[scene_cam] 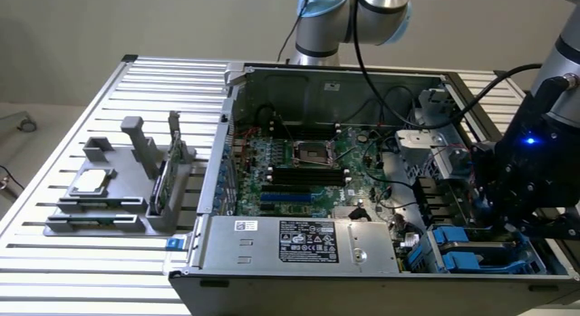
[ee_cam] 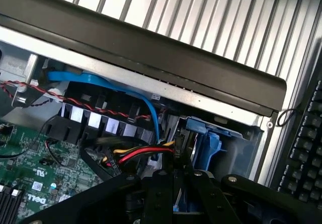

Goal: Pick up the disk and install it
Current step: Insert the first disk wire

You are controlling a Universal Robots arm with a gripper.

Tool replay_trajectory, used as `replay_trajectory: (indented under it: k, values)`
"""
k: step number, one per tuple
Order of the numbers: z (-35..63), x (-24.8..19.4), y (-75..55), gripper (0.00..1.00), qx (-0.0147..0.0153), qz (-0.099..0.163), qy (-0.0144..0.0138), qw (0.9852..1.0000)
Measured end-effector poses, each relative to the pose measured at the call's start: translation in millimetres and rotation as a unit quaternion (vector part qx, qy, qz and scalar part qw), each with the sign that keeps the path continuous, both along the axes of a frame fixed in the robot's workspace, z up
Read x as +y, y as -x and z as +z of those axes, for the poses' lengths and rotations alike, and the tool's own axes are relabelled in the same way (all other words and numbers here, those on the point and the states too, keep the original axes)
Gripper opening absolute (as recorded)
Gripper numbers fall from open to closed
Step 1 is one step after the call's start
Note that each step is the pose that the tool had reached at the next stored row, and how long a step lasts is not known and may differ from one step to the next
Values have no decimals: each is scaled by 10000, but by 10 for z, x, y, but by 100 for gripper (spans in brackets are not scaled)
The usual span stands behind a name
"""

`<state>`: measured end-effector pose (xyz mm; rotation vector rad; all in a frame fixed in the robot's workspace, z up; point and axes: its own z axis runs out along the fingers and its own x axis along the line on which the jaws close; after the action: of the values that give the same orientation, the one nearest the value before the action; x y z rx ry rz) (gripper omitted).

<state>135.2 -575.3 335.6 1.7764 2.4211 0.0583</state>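
Slatted metal desk (scene_cam: pixel 109 92), pale wall behind. An open computer case (scene_cam: pixel 227 126) stood on it, with the motherboard (scene_cam: pixel 299 166) exposed and a long grey box (scene_cam: pixel 299 241) along the case's near edge. The claw (ee_cam: pixel 173 196) hung over the case's drive-bay corner, beside that box; it was clamped nearly shut on something. The disk (scene_cam: pixel 464 253), blue rails showing, sat in that bay directly beneath the claw. A grey parts fixture (scene_cam: pixel 118 194) stood outside the case, well apart.
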Motion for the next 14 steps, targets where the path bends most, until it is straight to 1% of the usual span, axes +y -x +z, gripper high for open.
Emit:
replay_trajectory:
  k: [2, 3, 4, 6, 7, 8, 11, 14]
  values:
    - [-1, 0, 0, 18, 51, -56, -1, 10000]
    - [-1, -1, 0, 18, 66, -85, 1, 9999]
    - [0, -1, 1, 18, 72, -119, 2, 9999]
    - [-2, -1, 0, 18, 74, -210, 2, 9998]
    - [-1, -1, 0, 18, 74, -427, 25, 9991]
    - [-1, 0, 0, 18, 74, -480, 30, 9988]
    - [-2, 4, 0, 18, 73, -583, 44, 9983]
    - [-8, 30, 0, 18, 73, -614, 51, 9981]
